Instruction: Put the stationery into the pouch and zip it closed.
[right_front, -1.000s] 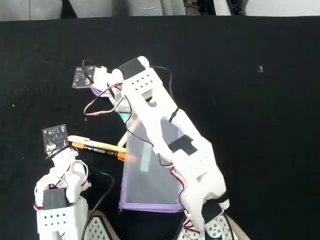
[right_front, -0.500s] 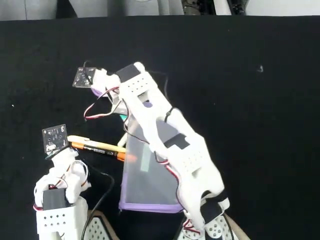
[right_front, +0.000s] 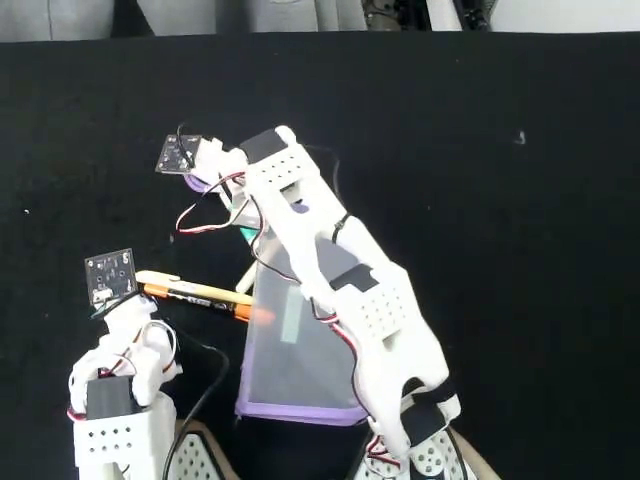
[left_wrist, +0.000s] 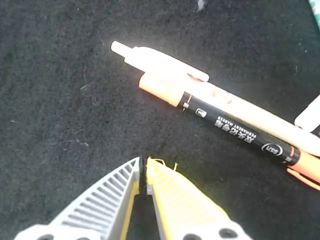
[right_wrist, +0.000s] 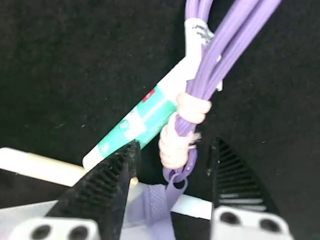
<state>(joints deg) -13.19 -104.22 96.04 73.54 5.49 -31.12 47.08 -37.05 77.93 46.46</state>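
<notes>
Between the right claw's (right_wrist: 174, 145) wide-spread jaws we note the purple zipper cord (right_wrist: 202, 70) with pink knot (right_wrist: 192, 107), long axis running straight ahead; the translucent purple-edged pouch (right_front: 295, 370) lies behind, under that arm.

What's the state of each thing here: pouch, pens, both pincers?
Pouch: flat on table, zip unclear.
Orange marker: on table, by pouch edge.
Cream pen: on table, alongside marker.
Green-labelled stick: lying by pull cord.
Left pincer: shut, empty.
Right pincer: open, astride pull cord.
</notes>
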